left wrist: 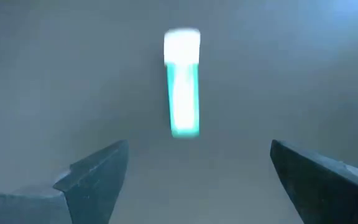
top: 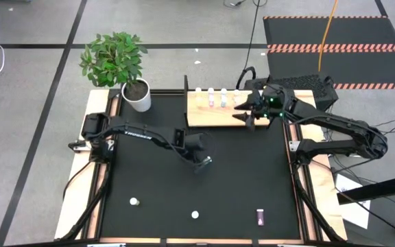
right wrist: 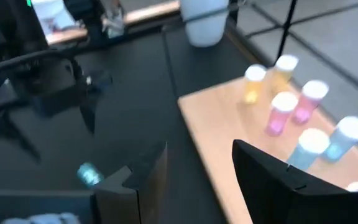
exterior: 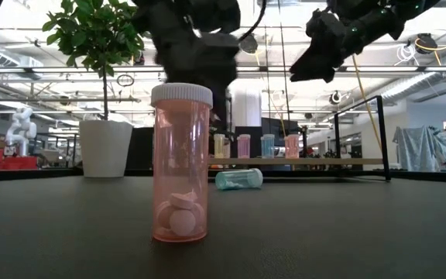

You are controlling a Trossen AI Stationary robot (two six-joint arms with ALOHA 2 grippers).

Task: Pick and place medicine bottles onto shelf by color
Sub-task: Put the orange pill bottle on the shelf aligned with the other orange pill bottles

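- teal bottle [left wrist: 182, 81] lies on its side on the black mat, right ahead of the left gripper [left wrist: 194, 177], whose jaws stand wide open and empty on either side of it.
- in the high view the left gripper [top: 203, 163] hangs over the middle of the table [top: 149, 219]; the low view shows the same teal bottle [exterior: 238, 179] lying flat, well short of the shelf.
- right gripper [top: 242, 112] sits above the shelf's near edge with its jaws apart and nothing between them; its wrist view looks past them onto the wood.
- shelf [top: 204, 116] already carries several upright bottles: yellow ones [right wrist: 253, 83], pink ones [right wrist: 281, 112] and blue ones [right wrist: 309, 146], set in pairs by colour.
- still off the shelf: the teal bottle, a pink bottle [exterior: 180, 163] standing close to the low camera, a white-capped one [top: 134, 202] near the front left, and a purple one [top: 260, 217] lying at the front right.
- my reading: roughly half done; next is the left arm closing on the teal bottle.
- plant pot [top: 138, 95] stands at the shelf's left end, out of the way.
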